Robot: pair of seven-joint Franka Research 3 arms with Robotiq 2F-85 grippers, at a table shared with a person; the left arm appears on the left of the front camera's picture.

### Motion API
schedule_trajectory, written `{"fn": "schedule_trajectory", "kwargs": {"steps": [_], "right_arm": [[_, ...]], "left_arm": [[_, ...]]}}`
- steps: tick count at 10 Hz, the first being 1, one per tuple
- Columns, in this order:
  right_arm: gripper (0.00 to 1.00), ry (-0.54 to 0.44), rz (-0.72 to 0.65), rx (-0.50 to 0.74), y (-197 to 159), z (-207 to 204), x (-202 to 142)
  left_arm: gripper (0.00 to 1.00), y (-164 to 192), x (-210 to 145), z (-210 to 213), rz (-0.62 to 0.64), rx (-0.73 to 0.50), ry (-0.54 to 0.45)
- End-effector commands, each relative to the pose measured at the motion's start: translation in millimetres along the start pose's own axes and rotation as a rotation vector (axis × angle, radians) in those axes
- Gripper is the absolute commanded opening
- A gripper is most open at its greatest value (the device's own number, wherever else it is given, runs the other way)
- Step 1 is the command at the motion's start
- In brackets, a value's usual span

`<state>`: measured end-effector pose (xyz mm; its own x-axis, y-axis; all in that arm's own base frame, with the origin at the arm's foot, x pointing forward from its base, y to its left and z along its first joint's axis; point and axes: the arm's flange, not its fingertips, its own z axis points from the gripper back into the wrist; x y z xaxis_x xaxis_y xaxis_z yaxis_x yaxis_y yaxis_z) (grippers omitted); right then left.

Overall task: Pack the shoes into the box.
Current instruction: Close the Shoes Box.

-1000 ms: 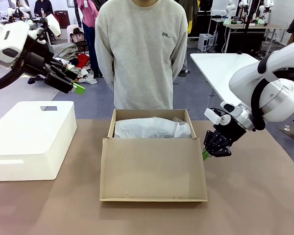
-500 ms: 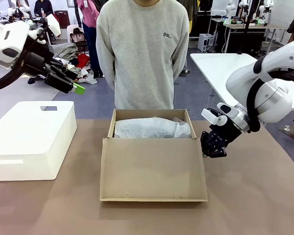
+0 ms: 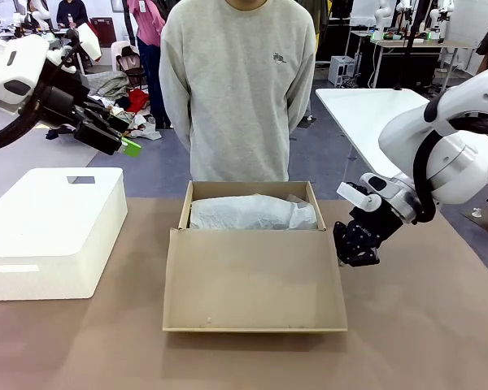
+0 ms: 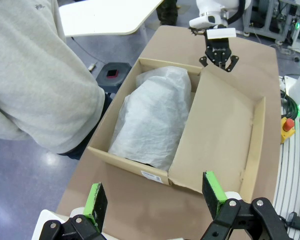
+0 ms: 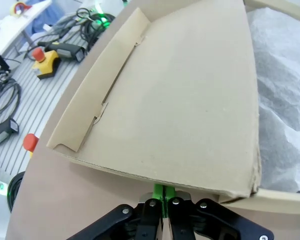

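Front view. You're looking across the brown surface (image 3: 407, 341) at a person (image 3: 238, 85) in a grey sweatshirt standing at 12 o'clock, arms behind the back. The box (image 3: 254, 280) sits at centre, its lid folded toward you and lifted a little off the surface. White tissue (image 3: 252, 213) heaps up in the far tray; no shoes can be made out, the tissue hides whatever lies under it. A white plastic bin (image 3: 53, 227) rests at 9 o'clock, well apart from the box. Your left gripper (image 3: 128, 148) hangs high at 10 o'clock above the far edge, a green pad showing at its tip. Your right gripper (image 3: 351, 253) is low at 3 o'clock, just beside the lid's right corner; its tips are tucked behind that edge, so you can't tell touching from apart here.

Left wrist view. Your left gripper (image 4: 157, 197) has its jaws spread wide, nothing between the green pads (image 4: 95, 199). Beyond them lies the box (image 4: 225, 125), tissue (image 4: 152, 117) bulging from the tray at centre, the person's sleeve (image 4: 35, 80) at 9 o'clock. Your right gripper (image 4: 219, 61) shows at 1 o'clock, by the box's far corner.

Right wrist view. Your right gripper (image 5: 163, 196) has its jaws pressed together, pads meeting in a thin green line, gripping nothing. They sit right under the lid's near edge. The lid's inner face (image 5: 190, 100) spreads across the middle, tissue (image 5: 285, 105) at 3 o'clock.
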<state>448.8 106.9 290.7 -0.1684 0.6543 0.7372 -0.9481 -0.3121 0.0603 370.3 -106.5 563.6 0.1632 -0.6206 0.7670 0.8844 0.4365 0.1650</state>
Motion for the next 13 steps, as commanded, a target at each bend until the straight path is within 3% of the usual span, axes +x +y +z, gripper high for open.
{"fn": "schedule_trajectory", "kwargs": {"steps": [1,6,13], "right_arm": [[0.0,-0.053,0.056,0.053,0,6,0],[0.0,-0.203,0.074,0.013,-3,12,-3],[0.0,-0.528,0.045,-0.073,-5,30,-14]], "left_arm": [[1.0,2,0,-1,-0.013,-0.012,-0.018],[1.0,2,0,-1,-0.013,-0.012,-0.018],[1.0,2,0,-1,-0.013,-0.012,-0.018]]}}
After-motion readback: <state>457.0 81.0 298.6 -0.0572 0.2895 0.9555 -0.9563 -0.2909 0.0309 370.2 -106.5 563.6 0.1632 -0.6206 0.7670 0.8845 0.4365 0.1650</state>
